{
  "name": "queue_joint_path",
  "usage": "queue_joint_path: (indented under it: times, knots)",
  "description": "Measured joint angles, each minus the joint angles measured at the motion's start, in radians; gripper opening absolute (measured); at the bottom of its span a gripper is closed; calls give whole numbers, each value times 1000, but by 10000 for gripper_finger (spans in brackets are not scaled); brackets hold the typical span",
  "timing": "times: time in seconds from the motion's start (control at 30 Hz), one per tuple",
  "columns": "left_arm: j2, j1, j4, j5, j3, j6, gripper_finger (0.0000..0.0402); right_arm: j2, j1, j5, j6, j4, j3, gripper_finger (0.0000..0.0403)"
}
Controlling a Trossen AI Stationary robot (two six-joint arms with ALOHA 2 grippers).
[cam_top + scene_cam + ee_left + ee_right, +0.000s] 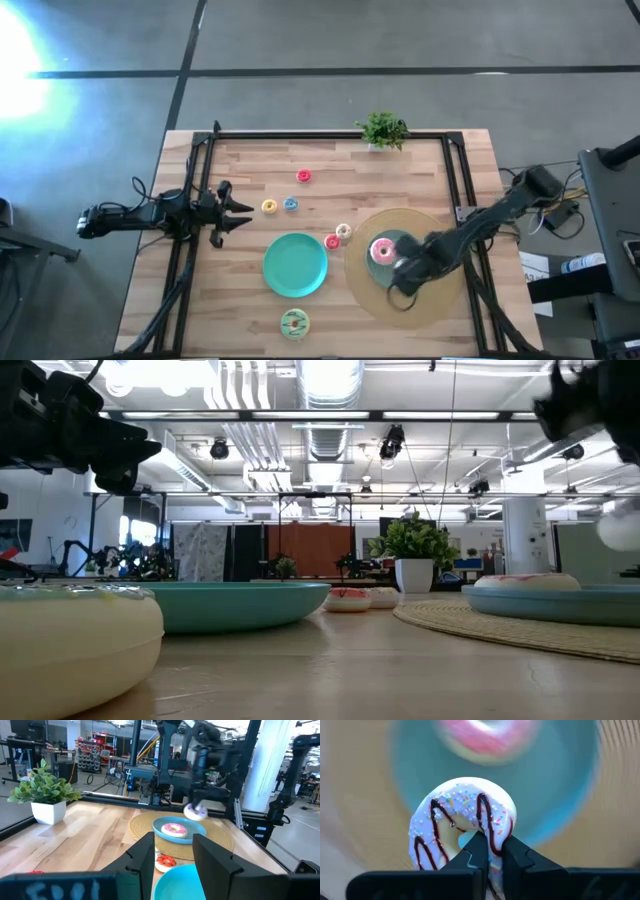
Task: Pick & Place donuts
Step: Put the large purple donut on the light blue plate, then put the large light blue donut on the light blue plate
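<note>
My right gripper (pixel 493 846) is shut on the white-purple sprinkled donut (pixel 462 817). It hangs over the teal plate (pixel 400 243) on the round woven mat, where the pink donut (pixel 382 250) lies. The left wrist view shows the held donut (pixel 195 811) above that plate. My left gripper (pixel 238 210) is open and waits at the table's left, touching nothing. The green donut (pixel 294 322) lies near the near edge. Tiny donuts lie flat on the wood: red (pixel 303 177), yellow (pixel 268 206), blue (pixel 290 203), cream (pixel 343 232), and a second red (pixel 332 241). My right gripper pinches the white-purple donut's ring (pixel 495 832) at one side. One finger (pixel 477 851) stands at the hole's edge and the other finger (pixel 516 854) on the outer rim. The donut is lifted clear above the plate, its frosted face toward the wrist camera.
A second teal plate (pixel 295 265) sits at the table's middle with nothing on it. A small potted plant (pixel 382 130) stands at the far edge. The black frame rails (pixel 330 134) run along the far edge and both sides. Bare wood lies between the left gripper and the plates.
</note>
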Motion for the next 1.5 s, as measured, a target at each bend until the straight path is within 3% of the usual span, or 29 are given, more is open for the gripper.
queue_joint_path:
  times: [0.2,0.43,0.73,0.83,1.03,1.27,1.37,1.5]
  knots:
    - [0,0,0,0,0,0,108,-201,-42,60,269,90,-237,31]
    - [0,0,0,0,0,0,108,-271,-124,79,239,123,-328,111]
    - [0,0,0,0,0,0,108,-272,-135,85,165,102,-294,206]
    - [0,0,0,0,0,0,108,-272,-132,91,161,46,-250,214]
    - [0,0,0,0,0,0,108,-272,-120,217,55,-6,-135,216]
    - [0,0,2,-15,0,0,108,-271,-124,267,-132,155,-56,216]
    - [0,0,46,-28,0,-166,108,-264,-131,269,-106,162,-42,216]
    - [0,0,115,-47,0,-721,108,-264,-130,269,-102,176,-36,216]
